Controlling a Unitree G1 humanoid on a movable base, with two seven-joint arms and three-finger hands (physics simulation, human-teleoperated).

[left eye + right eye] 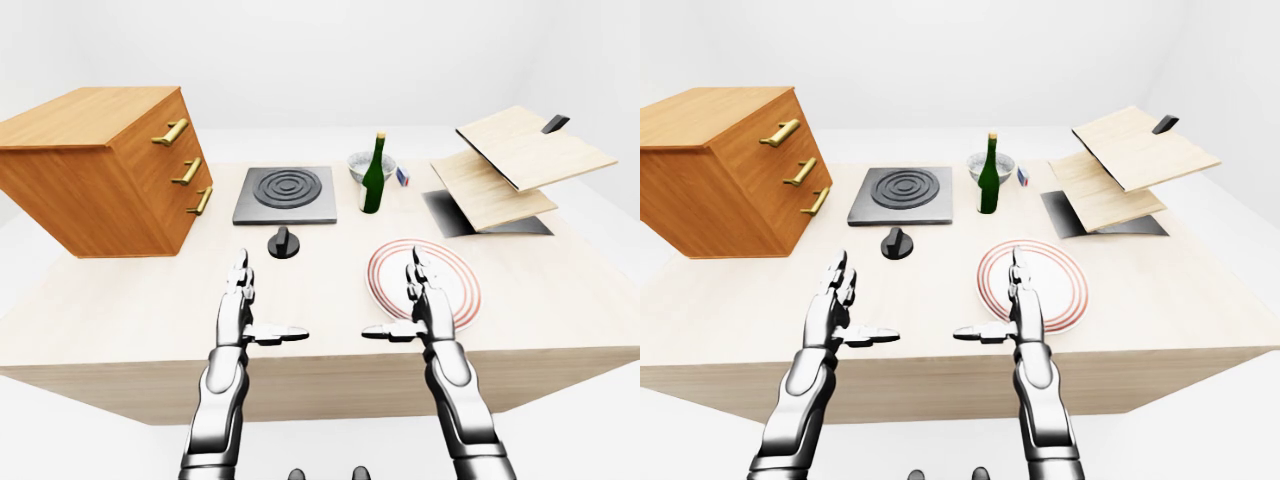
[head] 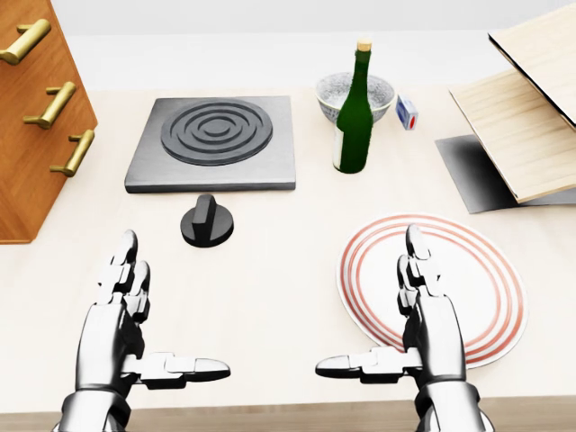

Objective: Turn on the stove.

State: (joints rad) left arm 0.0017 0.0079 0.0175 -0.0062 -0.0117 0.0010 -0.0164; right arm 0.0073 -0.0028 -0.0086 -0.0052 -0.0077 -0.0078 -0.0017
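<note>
Surface [image 2: 270, 270], head view. Bowl [image 2: 355, 94] at 12 o'clock, contents not visible; green bottle [image 2: 353, 112] upright just beside it. Stove [image 2: 214, 142] at 11 o'clock, its knob [image 2: 207, 220] just below. Striped plate [image 2: 468, 270] bare. Left hand [image 2: 121, 315] and right hand [image 2: 427, 310]: flat, fingers spread, thumbs pointing inward, holding nothing; right hand over the plate.

Simulated kitchen: stove [image 2: 214, 142], plate [image 2: 490, 283], bottle [image 2: 353, 112], bowl [image 2: 340, 94].
</note>
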